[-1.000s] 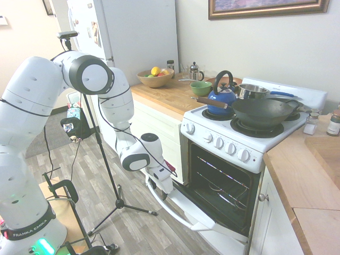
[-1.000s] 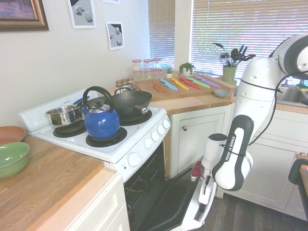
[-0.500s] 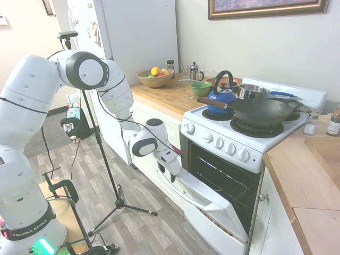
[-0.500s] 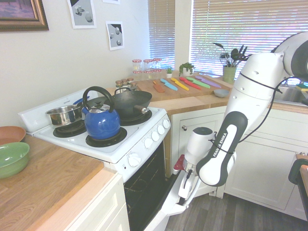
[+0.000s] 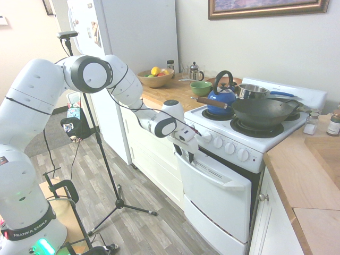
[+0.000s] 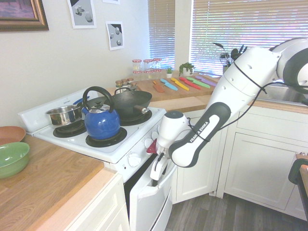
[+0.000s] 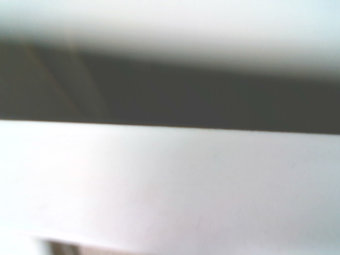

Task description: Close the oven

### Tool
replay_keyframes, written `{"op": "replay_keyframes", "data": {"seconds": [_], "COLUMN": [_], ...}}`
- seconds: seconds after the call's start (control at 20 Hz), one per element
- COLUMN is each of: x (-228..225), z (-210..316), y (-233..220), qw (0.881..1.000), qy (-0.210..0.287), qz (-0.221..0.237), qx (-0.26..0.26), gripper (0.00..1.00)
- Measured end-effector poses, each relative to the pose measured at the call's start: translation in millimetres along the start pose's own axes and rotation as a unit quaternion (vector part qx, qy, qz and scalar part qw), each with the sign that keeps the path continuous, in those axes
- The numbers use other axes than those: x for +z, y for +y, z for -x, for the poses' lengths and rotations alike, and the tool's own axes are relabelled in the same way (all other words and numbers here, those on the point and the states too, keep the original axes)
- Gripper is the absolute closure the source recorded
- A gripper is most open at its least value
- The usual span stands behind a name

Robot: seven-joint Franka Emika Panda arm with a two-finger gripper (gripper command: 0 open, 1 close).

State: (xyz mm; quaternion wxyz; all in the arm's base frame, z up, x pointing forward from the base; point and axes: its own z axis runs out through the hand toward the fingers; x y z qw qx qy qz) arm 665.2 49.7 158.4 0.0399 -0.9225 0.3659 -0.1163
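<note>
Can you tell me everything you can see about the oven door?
The oven door is white and smooth, likely painted metal, with a long white bar handle across its top. It stands almost upright, nearly shut, with a thin dark gap left under the knob panel. Below it sits a white drawer front. The robot's pincer presses against its top edge by the handle.

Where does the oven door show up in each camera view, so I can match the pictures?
First exterior view: oven door lower centre-right, nearly shut, gripper at its top edge.
Second exterior view: door bottom centre, seen at a slant, gripper above it.
Wrist view: blurred white band, probably the door.
Shared landmark: blue kettle on the stove.
</note>
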Motion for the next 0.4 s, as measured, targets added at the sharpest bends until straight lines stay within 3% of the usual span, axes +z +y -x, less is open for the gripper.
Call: {"op": "replay_keyframes", "data": {"seconds": [0.2,0.4], "x": [-38.6,-88.1], "z": [-3.6,3.7], "y": [-12.8,37.5], "qw": [1.0,0.998], "qy": [0.001,-0.049], "qz": [-0.009,0.041], "qx": [-0.004,-0.003], "gripper": [0.0,0.0]}}
